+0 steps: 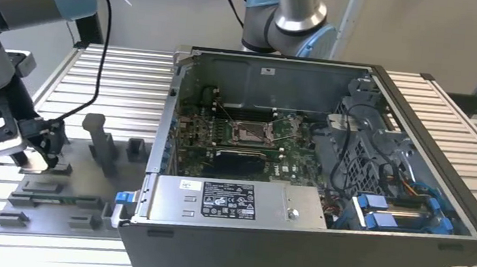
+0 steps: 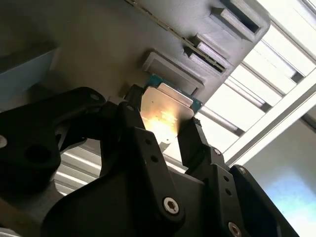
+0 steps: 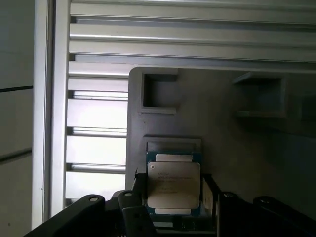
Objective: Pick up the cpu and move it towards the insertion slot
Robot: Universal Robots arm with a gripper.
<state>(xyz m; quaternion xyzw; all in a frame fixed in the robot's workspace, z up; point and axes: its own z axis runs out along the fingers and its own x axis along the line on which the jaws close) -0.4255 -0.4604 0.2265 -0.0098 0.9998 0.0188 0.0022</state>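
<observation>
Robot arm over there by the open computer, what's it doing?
The arm's gripper is down at the grey fixture tray, on the exterior view's left of the open computer case. In the second wrist view its fingers press on both sides of the cpu, a small silvery square. The insertion slot inside the case looks empty, so the cpu is not there yet.

**Open computer case (image 1: 296,260) set on slatted table (image 1: 130,74)**

The grey case is laid with its open side up. Inside it, a silver power supply box (image 1: 232,202) is mounted against the near wall. Blue plastic brackets (image 1: 392,217) are seen just beside that box, and a green circuit board (image 1: 193,132) behind it. Just beside the case, on the exterior view's left, a grey fixture plate (image 1: 47,210) is placed, with an upright post (image 1: 101,143) raised on it. A black cable (image 1: 98,61) is draped above the table on that same side.
</observation>
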